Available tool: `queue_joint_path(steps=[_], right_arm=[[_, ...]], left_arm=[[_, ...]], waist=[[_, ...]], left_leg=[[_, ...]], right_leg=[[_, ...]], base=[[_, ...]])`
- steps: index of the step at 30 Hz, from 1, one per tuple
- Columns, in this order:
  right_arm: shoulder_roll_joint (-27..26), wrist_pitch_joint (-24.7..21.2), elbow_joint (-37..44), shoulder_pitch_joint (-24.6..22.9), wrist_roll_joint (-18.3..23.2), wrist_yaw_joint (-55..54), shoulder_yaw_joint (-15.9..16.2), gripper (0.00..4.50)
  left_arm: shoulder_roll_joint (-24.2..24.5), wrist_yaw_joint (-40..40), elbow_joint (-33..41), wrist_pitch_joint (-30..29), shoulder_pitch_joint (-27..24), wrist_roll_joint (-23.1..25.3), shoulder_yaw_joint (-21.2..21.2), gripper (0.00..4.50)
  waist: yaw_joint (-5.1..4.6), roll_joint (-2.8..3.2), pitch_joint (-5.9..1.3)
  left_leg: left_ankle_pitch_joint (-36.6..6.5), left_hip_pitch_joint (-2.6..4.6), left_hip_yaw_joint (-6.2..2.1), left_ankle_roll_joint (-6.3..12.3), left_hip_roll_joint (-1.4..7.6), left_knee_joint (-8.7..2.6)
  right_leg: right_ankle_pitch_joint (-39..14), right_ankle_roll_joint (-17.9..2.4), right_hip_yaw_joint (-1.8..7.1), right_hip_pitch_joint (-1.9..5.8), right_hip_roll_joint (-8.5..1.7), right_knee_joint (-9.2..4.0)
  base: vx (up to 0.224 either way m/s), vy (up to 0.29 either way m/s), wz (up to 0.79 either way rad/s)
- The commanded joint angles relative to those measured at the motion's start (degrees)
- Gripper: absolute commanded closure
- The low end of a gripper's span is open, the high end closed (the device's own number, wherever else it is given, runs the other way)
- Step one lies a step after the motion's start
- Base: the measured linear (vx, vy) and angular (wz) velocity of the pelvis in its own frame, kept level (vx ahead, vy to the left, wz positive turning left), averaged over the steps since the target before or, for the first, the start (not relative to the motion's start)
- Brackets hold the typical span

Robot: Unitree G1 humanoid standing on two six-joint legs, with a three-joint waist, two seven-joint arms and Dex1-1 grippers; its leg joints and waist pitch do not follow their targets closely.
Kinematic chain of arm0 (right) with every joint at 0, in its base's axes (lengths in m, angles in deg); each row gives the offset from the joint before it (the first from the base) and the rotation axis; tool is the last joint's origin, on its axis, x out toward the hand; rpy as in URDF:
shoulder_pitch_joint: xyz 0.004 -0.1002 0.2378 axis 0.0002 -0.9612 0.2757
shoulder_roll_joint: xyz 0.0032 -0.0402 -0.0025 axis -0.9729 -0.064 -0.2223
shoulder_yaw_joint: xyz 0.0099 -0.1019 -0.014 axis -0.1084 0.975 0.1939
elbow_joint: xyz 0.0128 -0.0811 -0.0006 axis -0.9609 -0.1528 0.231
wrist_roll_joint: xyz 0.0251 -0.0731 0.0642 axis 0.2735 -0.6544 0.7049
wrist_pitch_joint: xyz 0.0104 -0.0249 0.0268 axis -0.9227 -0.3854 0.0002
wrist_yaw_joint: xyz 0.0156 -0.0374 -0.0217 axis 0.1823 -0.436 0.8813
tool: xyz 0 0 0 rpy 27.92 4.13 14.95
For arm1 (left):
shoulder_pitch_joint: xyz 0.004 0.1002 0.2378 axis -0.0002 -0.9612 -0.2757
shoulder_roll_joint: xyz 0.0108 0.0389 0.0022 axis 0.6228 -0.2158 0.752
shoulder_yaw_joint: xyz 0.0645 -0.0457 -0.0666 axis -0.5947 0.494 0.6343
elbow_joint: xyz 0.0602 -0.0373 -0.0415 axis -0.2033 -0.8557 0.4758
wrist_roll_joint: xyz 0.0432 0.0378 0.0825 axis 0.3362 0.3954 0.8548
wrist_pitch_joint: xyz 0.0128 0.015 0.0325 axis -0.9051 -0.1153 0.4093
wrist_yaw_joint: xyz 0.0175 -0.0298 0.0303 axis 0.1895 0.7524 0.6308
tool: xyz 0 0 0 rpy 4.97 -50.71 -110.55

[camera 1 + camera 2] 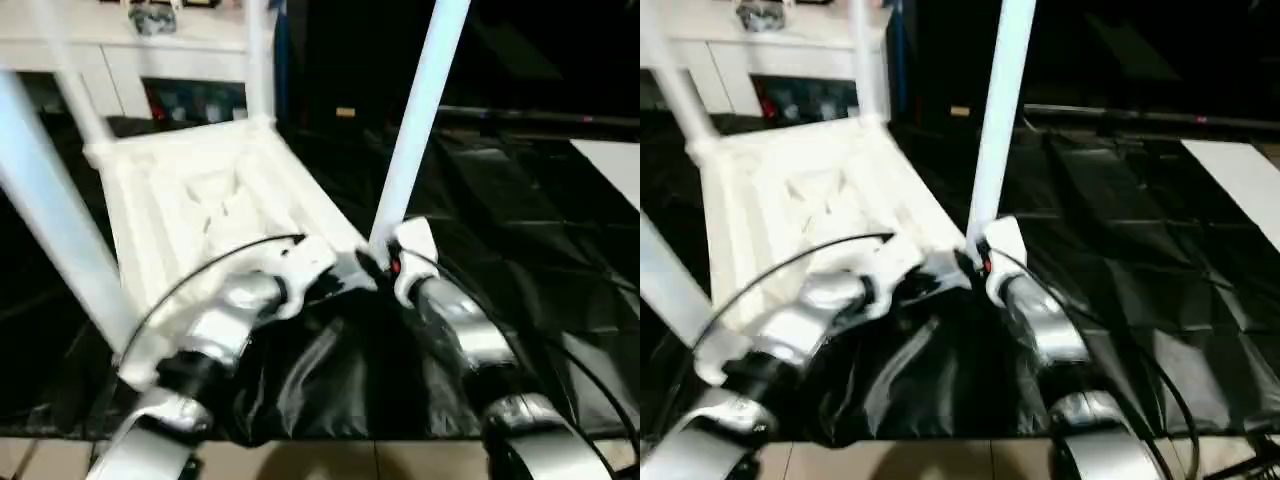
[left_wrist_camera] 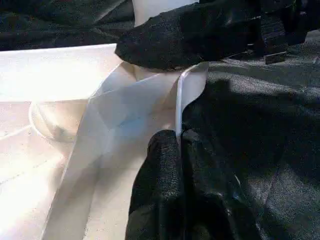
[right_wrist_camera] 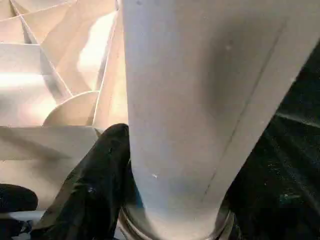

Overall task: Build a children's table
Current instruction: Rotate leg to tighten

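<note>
While the white plastic rectangular table top (image 1: 210, 215) lies upside down on the black-sheeted counter (image 1: 520, 230), its X-ribbed underside faces up and its long axis runs from the robot toward the white cabinet (image 1: 150, 50) at the back. Long white tubular legs stand up from its corner sockets: one at the near right corner (image 1: 415, 120), leaning slightly to the right as it rises, one at the near left (image 1: 50, 220) leaning out leftward, and two more at the far corners (image 1: 258, 60).

At the near right corner, the right claw (image 1: 385, 262) has its two black fingers (image 3: 95, 185) spread round the flared base of the near right leg (image 3: 200, 115), gripping it just above the socket. Beside it, the left claw (image 2: 177, 145) is nearly shut, its fingertips pinching the thin white edge wall of the table top (image 2: 186, 95) at that same corner.
</note>
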Motion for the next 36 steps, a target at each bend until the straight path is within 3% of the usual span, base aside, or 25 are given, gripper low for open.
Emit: queue_joint_path(steps=[1, 8, 13, 19, 23, 30, 34, 35, 36], right_arm=[[-5.33, -0.54, -1.72, 0.19, -1.79, 6.16, 5.75, 1.30], [-0.42, -0.11, 0.25, -1.68, -1.21, 15.71, 7.25, 0.61], [3.94, 0.83, 2.79, -3.48, -0.69, 22.89, 7.62, 0.61], [10.05, 0.61, 10.45, -7.20, 3.66, 38.35, 8.27, 0.61], [13.48, 0.02, 14.27, -9.14, 5.09, 45.90, 10.08, 0.85], [14.97, -0.18, 16.50, -9.79, 4.96, 49.05, 10.92, 1.36], [15.40, -0.83, 17.49, -10.04, 5.23, 50.27, 11.50, 1.74], [15.40, -0.85, 17.60, -10.08, 5.21, 50.31, 11.58, 1.77], [15.41, -0.83, 17.76, -10.14, 5.19, 50.47, 11.70, 1.82]], left_arm=[[-4.47, -1.37, -0.50, 1.22, 0.47, -0.91, -4.31, 4.50], [0.43, -8.62, 2.70, 4.34, -1.89, -2.82, -3.73, 4.50], [3.88, -14.28, 5.23, 5.64, -3.46, -4.71, -3.33, 4.50], [8.46, -20.93, 7.13, 6.91, -4.52, -6.58, -2.66, 4.50], [11.42, -25.13, 7.31, 7.61, -4.71, -7.19, -2.59, 4.50], [14.04, -28.19, 6.87, 8.30, -4.63, -7.93, -2.21, 4.50], [14.64, -28.65, 6.57, 8.44, -4.55, -8.25, -2.21, 4.50], [14.69, -28.68, 6.62, 8.41, -4.58, -8.30, -2.20, 4.50], [14.74, -28.75, 6.70, 8.36, -4.63, -8.37, -2.18, 4.50]], waist=[[0.22, -0.45, -1.89], [0.36, -0.62, -2.01], [0.64, -0.40, -2.04], [1.50, -0.17, -2.40], [1.74, -0.19, -2.31], [1.66, -0.34, -2.10], [1.66, -0.31, -2.24], [1.70, -0.68, -2.24], [1.71, -0.62, -2.25]], left_leg=[[-19.15, -0.41, -0.03, 0.71, 0.68, -4.01], [-18.30, -0.52, -0.01, 1.54, 0.85, -4.03], [-16.53, -0.36, 0.29, 2.20, 1.04, -3.93], [-10.06, -0.33, 0.56, 4.66, 1.15, -3.31], [-10.92, -0.25, 0.60, 5.27, 1.17, -3.31], [-13.72, -0.16, 0.52, 2.97, 1.25, -3.66], [-12.17, -0.20, 0.52, 3.13, 1.21, -3.52], [-11.72, -0.25, 0.57, 3.38, 1.17, -3.42], [-11.36, -0.26, 0.61, 3.58, 1.15, -3.39]], right_leg=[[-22.48, -6.73, 1.39, 1.30, -1.91, -5.78], [-17.74, -8.62, 1.33, 1.78, -1.92, -5.35], [-15.12, -10.14, 1.53, 1.74, -1.99, -5.15], [-1.15, -14.03, 1.46, 2.27, -1.62, -3.50], [-1.61, -14.52, 1.39, 2.43, -1.66, -3.56], [-8.37, -13.00, 1.53, 2.20, -1.90, -4.07], [-5.78, -13.35, 1.50, 2.31, -1.83, -3.75], [-5.49, -13.46, 1.47, 2.34, -1.84, -3.65], [-5.30, -13.50, 1.49, 2.35, -1.86, -3.66]], base=[[0.000, 0.000, 0.00], [0.000, 0.000, 0.00], [0.000, 0.000, 0.00], [0.000, 0.000, 0.00], [0.000, 0.000, 0.00], [0.000, 0.000, 0.00], [0.000, 0.000, 0.00], [0.000, 0.000, 0.00], [0.000, 0.000, 0.00]])
